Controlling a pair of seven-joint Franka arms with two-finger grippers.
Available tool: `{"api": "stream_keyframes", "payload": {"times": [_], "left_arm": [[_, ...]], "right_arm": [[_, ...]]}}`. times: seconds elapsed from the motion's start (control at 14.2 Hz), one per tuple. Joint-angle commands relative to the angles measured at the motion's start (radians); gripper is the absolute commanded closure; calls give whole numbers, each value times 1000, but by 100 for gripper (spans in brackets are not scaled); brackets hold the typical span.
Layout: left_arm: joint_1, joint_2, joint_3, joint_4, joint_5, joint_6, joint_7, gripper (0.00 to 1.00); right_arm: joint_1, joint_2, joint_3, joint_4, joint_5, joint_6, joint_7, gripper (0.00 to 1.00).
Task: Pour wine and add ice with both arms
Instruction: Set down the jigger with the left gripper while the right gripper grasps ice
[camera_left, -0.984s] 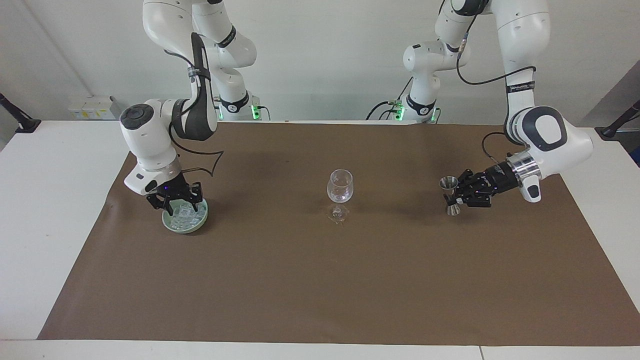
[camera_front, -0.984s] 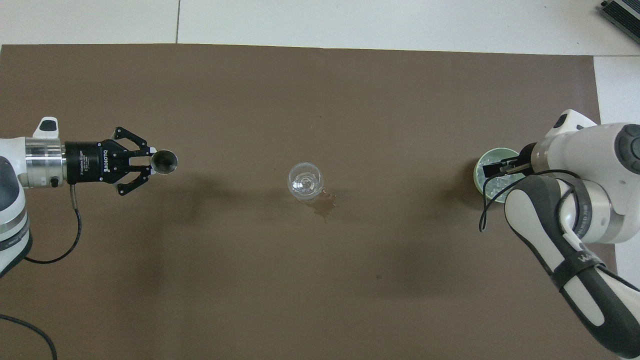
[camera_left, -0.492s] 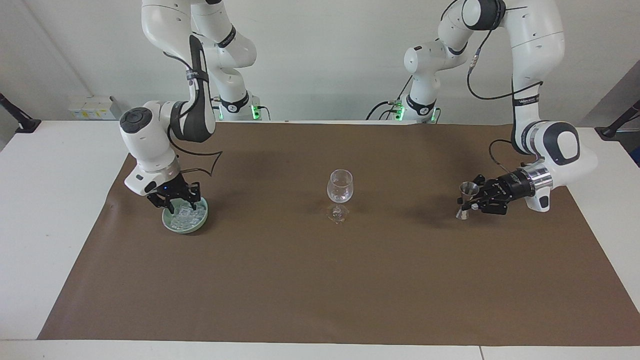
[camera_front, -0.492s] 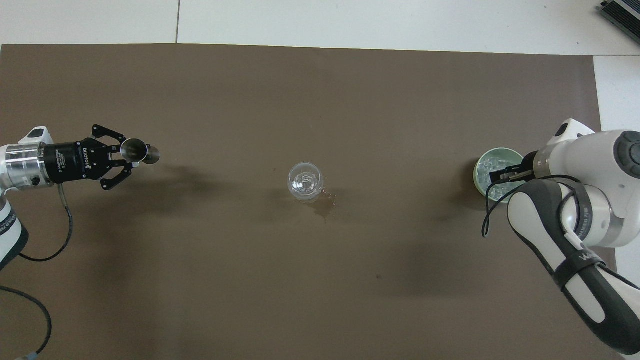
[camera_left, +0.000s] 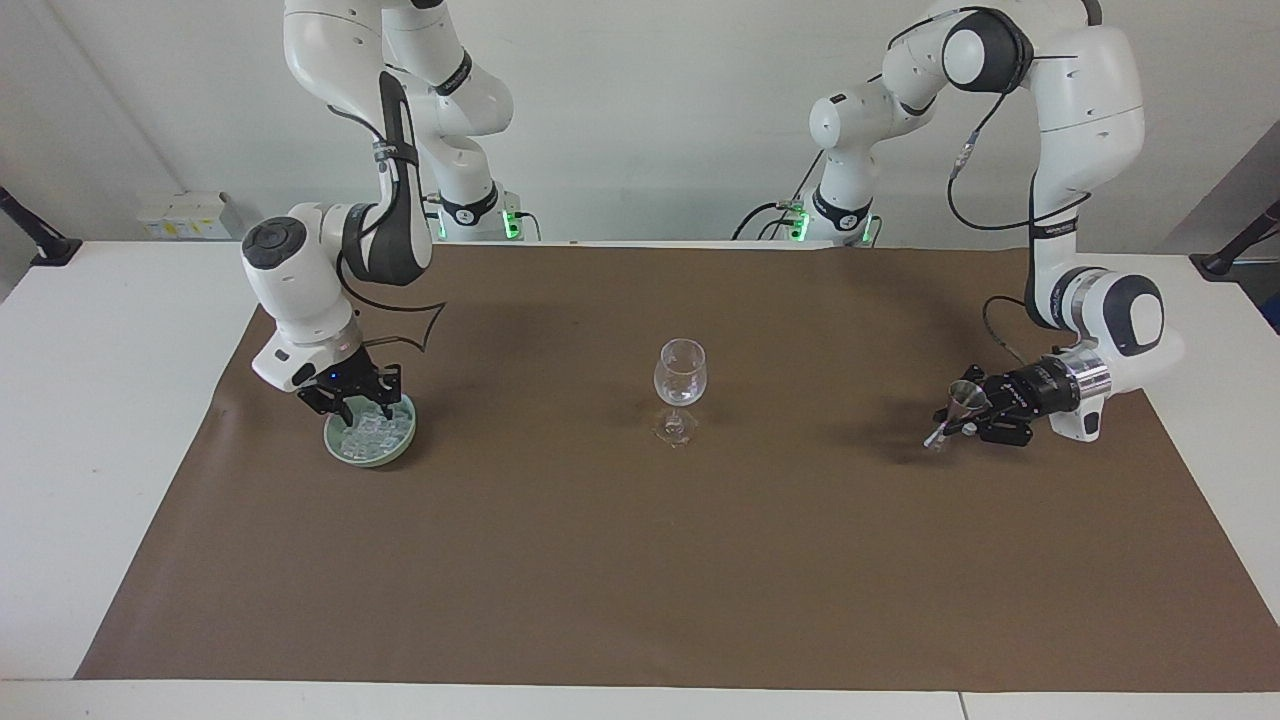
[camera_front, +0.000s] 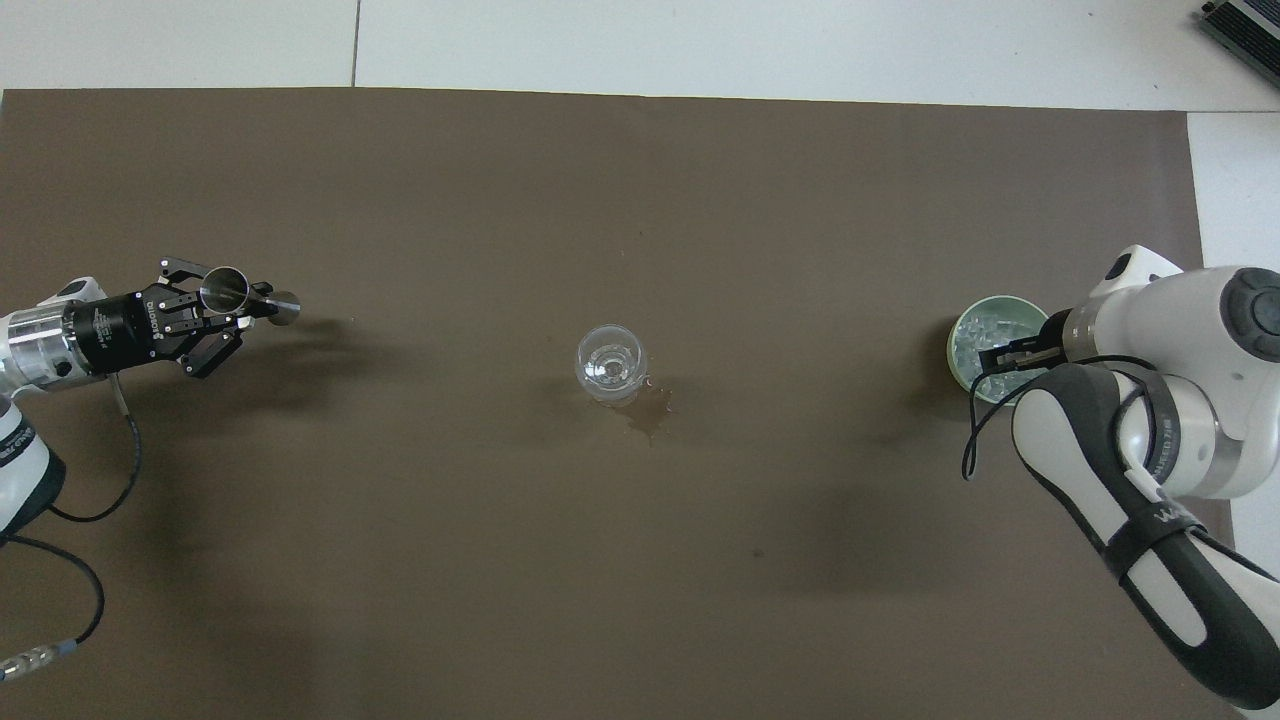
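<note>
Your left gripper (camera_left: 958, 418) pinches the tilted jigger (camera_left: 957, 407) at the glass's (camera_left: 680, 372) nine o'clock overhead, while the right gripper (camera_left: 352, 398), fingers unreadable, picks ice (camera_left: 372, 430); next lift one cube.

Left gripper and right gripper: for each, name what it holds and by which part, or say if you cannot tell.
Left gripper holds the tilted metal jigger at its waist. Right gripper is in the bowl of ice; grasp unclear.

White "ROBOTIQ" lettering, turned sideways, on the black body of the left arm's two-finger gripper (camera_front: 232, 312), partial white lettering, unreadable, on the dark grey forearm band of the right white robot arm (camera_front: 1160, 500)
</note>
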Motion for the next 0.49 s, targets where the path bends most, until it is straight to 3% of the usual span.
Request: {"api": "stream_keyframes", "payload": {"times": [0.0, 0.14, 0.42], "left_arm": [[32, 47, -11, 24, -23, -34, -1, 100], [41, 64, -11, 24, -23, -34, -2, 100], [58, 78, -9, 19, -31, -31, -1, 100]], "right_arm": [[-24, -5, 8, -18, 26, 22, -38, 44], [-29, -1, 8, -18, 26, 34, -38, 45], [-29, -1, 8, -17, 26, 34, -33, 67]]}}
